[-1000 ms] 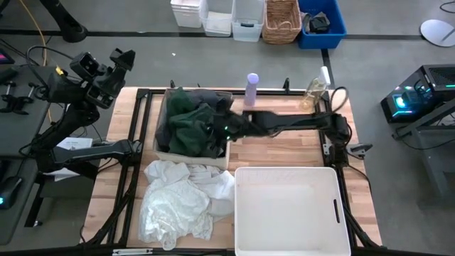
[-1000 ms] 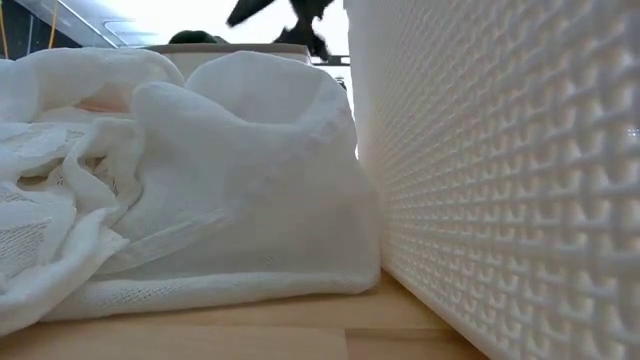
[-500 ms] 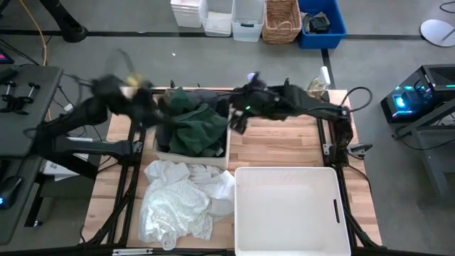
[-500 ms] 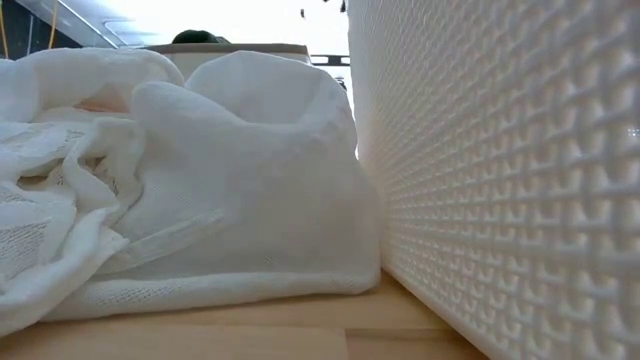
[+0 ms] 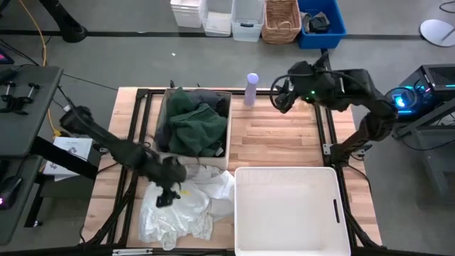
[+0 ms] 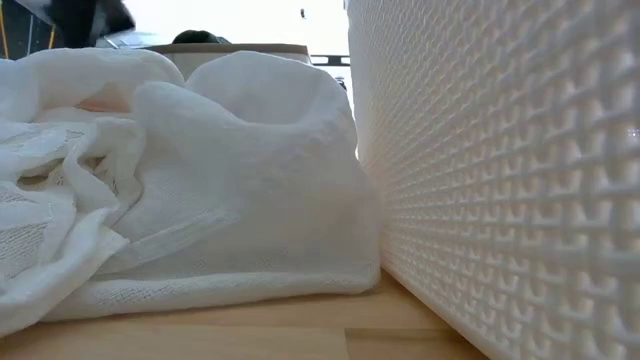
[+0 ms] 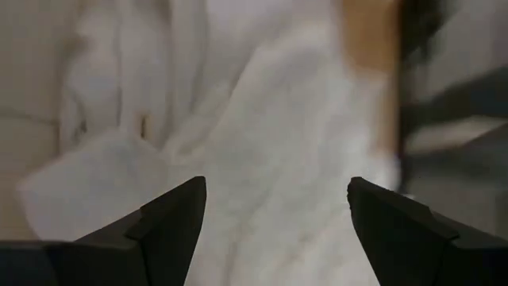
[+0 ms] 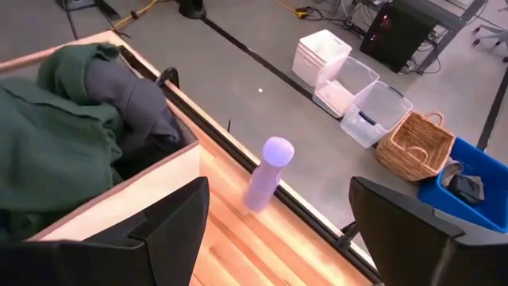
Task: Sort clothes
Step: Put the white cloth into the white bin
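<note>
A pile of white pieces (image 5: 178, 203) lies on the near left of the table and fills the low view (image 6: 180, 170). A dark green top (image 5: 193, 124) and a dark grey top (image 5: 213, 103) lie in an open box (image 5: 162, 151) behind the pile. My left gripper (image 5: 167, 190) is open just above the far part of the white pile (image 7: 270, 119). My right gripper (image 5: 279, 96) is open and empty, raised at the table's far edge, right of the box. No plaid shirt shows.
A large white plastic bin (image 5: 288, 210) stands at the near right, its wall (image 6: 500, 180) close beside the white pile. A lavender bottle (image 5: 252, 89) stands at the far edge between the box and my right gripper, and also shows in the right wrist view (image 8: 270, 171). Bare wood lies between the box and the bin.
My left gripper has swung from high beyond the table's far left corner, past the box, down toward the near edge to the white pile. My right gripper has drawn back out of the box, up and toward the table's right edge.
</note>
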Available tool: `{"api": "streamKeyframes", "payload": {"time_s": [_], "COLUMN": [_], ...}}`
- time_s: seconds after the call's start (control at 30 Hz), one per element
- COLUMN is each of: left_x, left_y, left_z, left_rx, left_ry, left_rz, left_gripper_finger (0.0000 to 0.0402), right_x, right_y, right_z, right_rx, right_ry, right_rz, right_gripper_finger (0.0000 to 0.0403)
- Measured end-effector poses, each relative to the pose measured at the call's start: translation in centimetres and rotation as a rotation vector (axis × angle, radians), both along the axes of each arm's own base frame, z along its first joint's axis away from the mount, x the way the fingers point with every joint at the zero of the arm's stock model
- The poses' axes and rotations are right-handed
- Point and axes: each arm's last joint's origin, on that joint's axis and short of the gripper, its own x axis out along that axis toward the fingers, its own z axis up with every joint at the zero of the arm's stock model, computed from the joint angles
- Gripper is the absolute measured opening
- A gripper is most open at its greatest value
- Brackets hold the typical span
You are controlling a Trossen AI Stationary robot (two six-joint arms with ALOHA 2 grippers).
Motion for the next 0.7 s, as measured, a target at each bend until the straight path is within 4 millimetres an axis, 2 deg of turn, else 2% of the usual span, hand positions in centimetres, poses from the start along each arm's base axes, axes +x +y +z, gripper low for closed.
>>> {"api": "streamKeyframes", "payload": {"time_s": [0.17, 0.4, 0.47, 0.53, 0.6, 0.67, 0.7], "left_x": [1.8, 4.0, 4.4, 4.6, 4.7, 4.5, 4.4], "left_y": [-2.3, -3.9, -4.1, -4.3, -4.4, -4.4, -4.3], "left_z": [-3.9, -10.1, -11.8, -12.9, -13.1, -12.1, -11.0], "left_rx": [0.113, 0.239, 0.271, 0.286, 0.276, 0.253, 0.234], "left_ry": [0.134, 0.328, 0.381, 0.417, 0.435, 0.420, 0.397], "left_rz": [-0.086, -0.065, -0.066, -0.065, -0.055, -0.044, -0.029], "left_gripper_finger": [0.0296, 0.0294, 0.0278, 0.0232, 0.0149, 0.0050, 0.0030], "right_x": [-0.4, -0.3, -0.4, -0.6, -0.6, -0.6, -0.6], "right_y": [0.0, -0.1, -0.1, -0.1, -0.1, -0.1, -0.1], "right_z": [0.0, -0.5, -0.4, -0.4, -0.4, -0.4, -0.4], "right_rx": [0.001, 0.006, 0.007, 0.007, 0.011, 0.014, 0.014], "right_ry": [0.018, 0.074, 0.071, 0.068, 0.068, 0.071, 0.077], "right_rz": [0.000, 0.003, 0.004, 0.005, 0.008, 0.011, 0.010], "right_gripper_finger": [0.0298, 0.0298, 0.0298, 0.0298, 0.0298, 0.0298, 0.0298]}}
